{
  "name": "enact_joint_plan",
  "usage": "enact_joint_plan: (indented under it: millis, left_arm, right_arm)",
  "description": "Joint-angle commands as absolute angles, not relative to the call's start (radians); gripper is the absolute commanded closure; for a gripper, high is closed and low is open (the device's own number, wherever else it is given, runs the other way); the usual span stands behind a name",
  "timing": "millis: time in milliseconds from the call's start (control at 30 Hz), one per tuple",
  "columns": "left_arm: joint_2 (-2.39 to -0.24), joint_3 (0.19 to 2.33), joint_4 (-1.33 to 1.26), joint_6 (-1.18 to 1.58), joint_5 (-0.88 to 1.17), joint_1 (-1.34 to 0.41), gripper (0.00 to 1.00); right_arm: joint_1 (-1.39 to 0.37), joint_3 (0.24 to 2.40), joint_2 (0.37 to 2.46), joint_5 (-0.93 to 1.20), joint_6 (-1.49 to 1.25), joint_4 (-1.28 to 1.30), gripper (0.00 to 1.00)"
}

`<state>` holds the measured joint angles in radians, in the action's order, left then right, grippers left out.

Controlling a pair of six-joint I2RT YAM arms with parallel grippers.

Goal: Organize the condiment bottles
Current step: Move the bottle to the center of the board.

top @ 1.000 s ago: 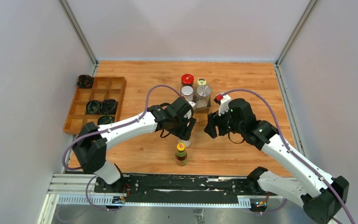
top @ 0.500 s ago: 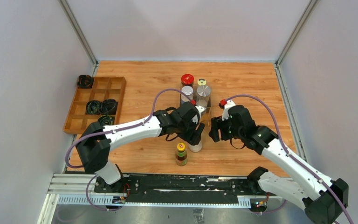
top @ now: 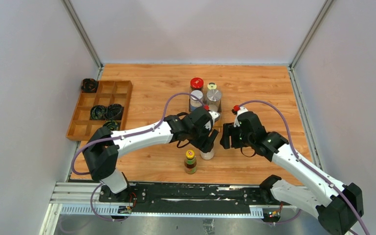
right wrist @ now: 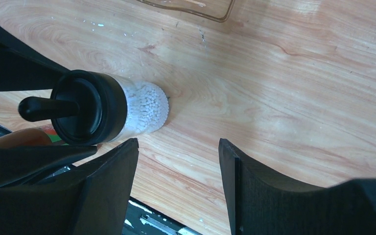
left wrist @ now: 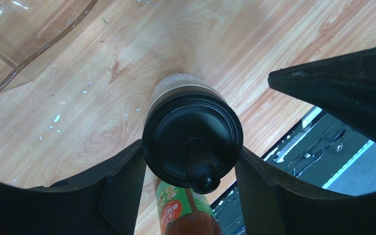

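My left gripper [top: 206,143] is shut on the cap of the black-capped jar [top: 207,154]. The jar holds white grains and stands upright near the table's front. In the left wrist view both fingers [left wrist: 122,181] press on the black cap [left wrist: 191,132]. The yellow-capped brown sauce bottle [top: 190,161] stands just left of the jar, and its green label [left wrist: 176,200] shows under the cap. My right gripper [top: 223,137] is open to the right of the jar [right wrist: 142,110], its fingers [right wrist: 112,171] over bare wood. At the back stand the red-lidded jar [top: 196,82], the yellow-capped shaker [top: 211,86] and two silver-lidded jars [top: 196,95].
A wooden compartment tray [top: 129,95] with black coiled bundles lies at the left, and one more bundle [top: 89,85] sits in its back-left corner. The edge of a clear plastic container [right wrist: 191,11] shows behind the jar. The black base rail [top: 176,192] runs along the near edge.
My left gripper has carried the black-capped jar to the right and nearer the front, beside the sauce bottle. My right gripper has drawn back a little towards the near side.
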<state>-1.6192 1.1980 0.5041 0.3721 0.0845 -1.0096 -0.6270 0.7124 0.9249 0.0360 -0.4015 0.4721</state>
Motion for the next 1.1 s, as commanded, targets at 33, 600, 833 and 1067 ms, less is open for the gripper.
enact_joint_plan:
  millis: [33, 600, 833, 1067]
  left_arm:
    - [-1.604, 1.24, 0.528, 0.342, 0.064, -1.013, 0.44]
    - [-1.623, 1.235, 0.54, 0.317, 0.072, -1.014, 0.23]
    - [-1.601, 1.216, 0.541, 0.292, 0.09, -1.013, 0.23]
    - [-1.557, 1.168, 0.557, 0.262, 0.089, -1.014, 0.2]
  right_arm:
    - [-0.594, 0.698, 0.927, 0.032, -0.433, 0.479, 0.34]
    - [-0.578, 0.684, 0.904, 0.238, -0.352, 0.39, 0.33]
    - [-0.578, 0.679, 0.875, 0.251, -0.27, 0.37, 0.32]
    - [-0.574, 0.67, 0.838, 0.173, -0.229, 0.403, 0.34]
